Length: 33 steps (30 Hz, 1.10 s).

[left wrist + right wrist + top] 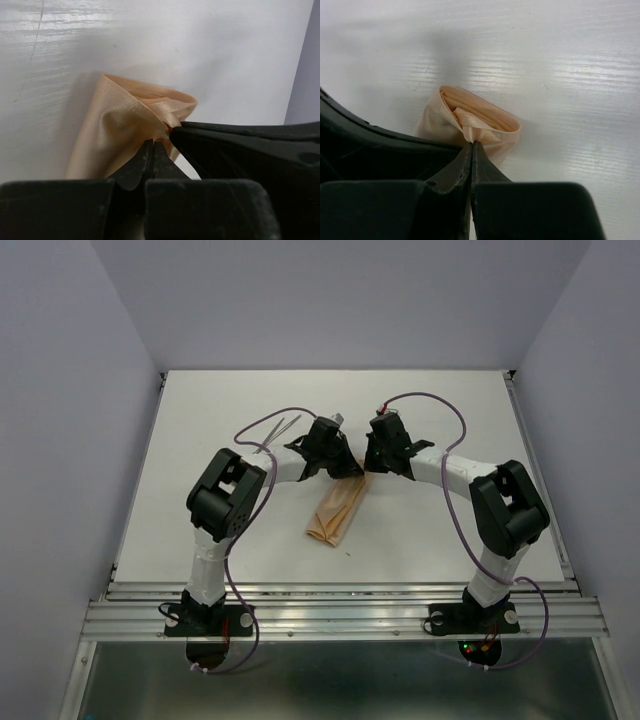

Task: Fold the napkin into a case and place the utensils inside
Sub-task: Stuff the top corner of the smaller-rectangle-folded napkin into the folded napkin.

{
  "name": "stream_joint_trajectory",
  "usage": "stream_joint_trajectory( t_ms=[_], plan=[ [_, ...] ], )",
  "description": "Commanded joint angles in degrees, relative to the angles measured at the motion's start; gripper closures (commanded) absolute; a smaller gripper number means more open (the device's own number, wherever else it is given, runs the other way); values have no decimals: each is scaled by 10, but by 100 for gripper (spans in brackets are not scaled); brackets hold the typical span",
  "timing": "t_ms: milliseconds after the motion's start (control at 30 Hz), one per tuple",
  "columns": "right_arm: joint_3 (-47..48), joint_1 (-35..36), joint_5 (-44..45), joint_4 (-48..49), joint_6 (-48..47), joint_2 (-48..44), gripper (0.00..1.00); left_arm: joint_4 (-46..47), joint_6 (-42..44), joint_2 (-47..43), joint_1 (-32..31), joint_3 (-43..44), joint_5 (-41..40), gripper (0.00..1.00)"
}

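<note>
nearest the arm bases the folded napkin [335, 512] lies on the white table [450, 420] as a narrow oblong running diagonally, its near end flat and free. at its far end both arms meet: the left gripper [152, 146] is clenched on a fold of the cloth, and the right gripper [471, 145] is pinched tight on the opposite lip. the far end stands up as a rounded mouth with layers showing inside — the folding looks essentially done. farther back and to the left, the utensils [280, 430] lie together on the table, well apart from the napkin and held by neither gripper. what's left, as i judge it, is the second half — picking up the cutlery and sliding it into that opening.
</note>
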Motion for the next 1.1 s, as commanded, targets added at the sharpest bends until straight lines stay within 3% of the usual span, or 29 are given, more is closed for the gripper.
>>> stream_joint_trajectory(
  t_ms=[0,1067],
  plan=[
    [-4,1,-6,23,4,-13,99,13,13,-73,14,-16,8,100],
    [13,1,-23,23,9,-6,99,93,-36,-11,23,-9,82,100]
  ],
)
